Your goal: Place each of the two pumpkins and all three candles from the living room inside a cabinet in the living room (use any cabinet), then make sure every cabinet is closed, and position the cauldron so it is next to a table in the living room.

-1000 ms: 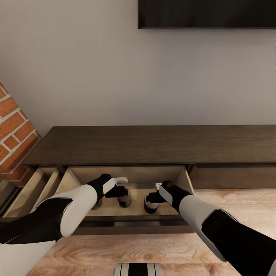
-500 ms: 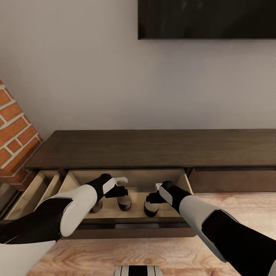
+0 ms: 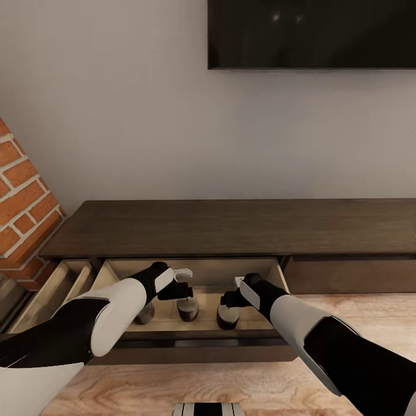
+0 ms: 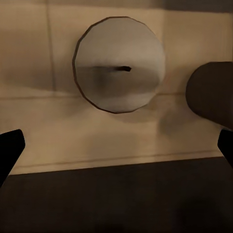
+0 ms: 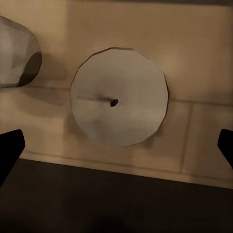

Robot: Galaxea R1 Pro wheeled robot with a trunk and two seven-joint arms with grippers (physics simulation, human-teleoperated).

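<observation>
Three candles stand in the open drawer of the cabinet (image 3: 231, 225), in a row along its front part: one (image 3: 144, 312) partly behind the left forearm, one (image 3: 188, 309) in the middle, one (image 3: 227, 315) toward the right.

Left hand (image 3: 184, 281) hangs above the middle candle, fingers spread wide; in the left wrist view the two fingertips (image 4: 10, 150) sit at the frame edges, well apart from the candle top (image 4: 119, 64), nothing between them. Released.

Right hand (image 3: 229, 297) hangs over the right candle. In the right wrist view the fingertips (image 5: 10, 145) are likewise wide apart with the pale top and wick (image 5: 120, 103) centred below, not touched. Released, empty.

A second drawer (image 3: 55, 283), to the left of the candle drawer and near the brick wall (image 3: 23, 196), also stands open; what it holds I cannot tell. The panel to the right of the candle drawer looks shut. A dark screen (image 3: 312, 34) hangs on the wall above the cabinet.

Progress, as a judgement: candle part looks done, all three being inside the cabinet. Left to do: push both drawers shut, then the pumpkins and the cauldron.
</observation>
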